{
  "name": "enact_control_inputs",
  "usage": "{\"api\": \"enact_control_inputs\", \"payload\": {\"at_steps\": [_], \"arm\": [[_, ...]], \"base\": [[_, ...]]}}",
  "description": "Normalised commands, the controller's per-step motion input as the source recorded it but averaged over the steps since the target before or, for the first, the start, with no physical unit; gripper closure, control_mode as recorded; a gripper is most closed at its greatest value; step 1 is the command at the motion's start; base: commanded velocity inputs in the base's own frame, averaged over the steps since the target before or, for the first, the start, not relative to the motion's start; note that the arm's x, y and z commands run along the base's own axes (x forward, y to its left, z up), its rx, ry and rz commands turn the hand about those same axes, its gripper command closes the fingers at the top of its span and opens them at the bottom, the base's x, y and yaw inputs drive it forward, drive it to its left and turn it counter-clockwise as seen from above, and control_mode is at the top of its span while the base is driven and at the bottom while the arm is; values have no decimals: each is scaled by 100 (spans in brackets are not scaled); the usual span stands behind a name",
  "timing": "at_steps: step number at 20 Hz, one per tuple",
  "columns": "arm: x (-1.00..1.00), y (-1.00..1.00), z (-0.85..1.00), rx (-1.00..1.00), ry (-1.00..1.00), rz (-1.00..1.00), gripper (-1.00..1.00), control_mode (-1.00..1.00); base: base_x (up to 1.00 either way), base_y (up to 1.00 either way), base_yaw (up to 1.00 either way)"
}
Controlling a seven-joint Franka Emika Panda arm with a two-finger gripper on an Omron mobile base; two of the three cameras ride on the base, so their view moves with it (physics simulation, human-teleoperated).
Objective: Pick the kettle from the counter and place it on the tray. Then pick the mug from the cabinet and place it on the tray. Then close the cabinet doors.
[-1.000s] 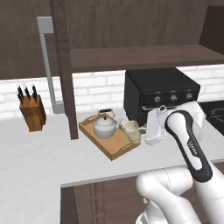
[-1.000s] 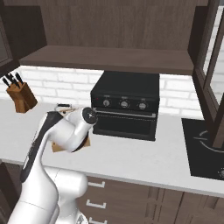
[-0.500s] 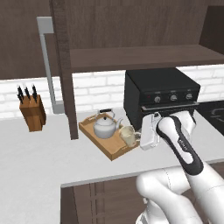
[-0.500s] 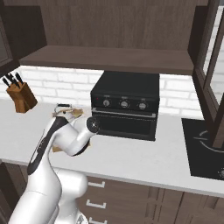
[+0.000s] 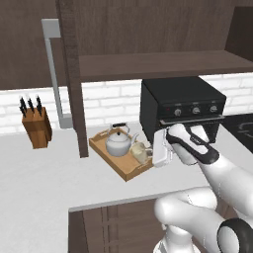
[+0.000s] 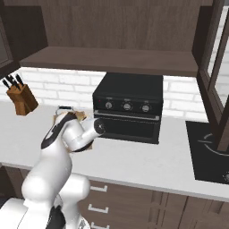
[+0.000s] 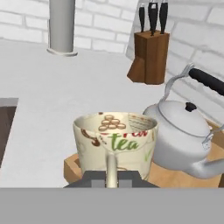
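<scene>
Gripper [image 5: 154, 150] sits at the right end of the tray, wrist low over the counter, pointing back toward the mug. The jaws are clamped on the mug's handle: the hand view has the handle running straight down between the dark finger tips.

Left to right in the left base view: knife block [image 5: 36, 127] on the counter; silver door handle [image 5: 53, 74] of the open cabinet door; thick cabinet post [image 5: 73, 79]; then the tray [image 5: 111, 159], carrying the kettle [image 5: 117, 142] at its rear with the mug [image 5: 140, 152] held over its right end, just beside the kettle; last, the black oven [image 5: 180, 106].

Only the kettle appears to rest on the tray; the mug is still held, so its placing is not done; the doors remain open.

Handling notes, judged:
- mug [image 7: 116, 141] — light, rigid, glazed, so likely slippery and chippable. Best hold is the handle, pinched across its flat sides, or the rim wall.
- kettle [image 7: 181, 136] — heavier, smooth rounded metal body offers no grip; take the dark arched handle at its top centre so it hangs level.
- door — stiff, hinged; push on the long bar handle.
</scene>
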Motion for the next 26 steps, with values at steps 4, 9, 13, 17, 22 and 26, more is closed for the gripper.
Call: {"api": "enact_control_inputs", "payload": {"at_steps": [4,9,13,17,22,26], "arm": [[25,0,-9,2,0,9,100,-100],[16,1,-1,4,0,6,100,-100],[21,12,-8,5,0,5,100,-100],[17,23,-9,5,1,1,100,-100],[6,23,-25,2,6,2,100,-100],[5,13,-27,1,9,2,100,-100]], "base": [[0,0,0],[0,0,0],[0,0,0],[0,0,0],[0,0,0],[0,0,0]]}}
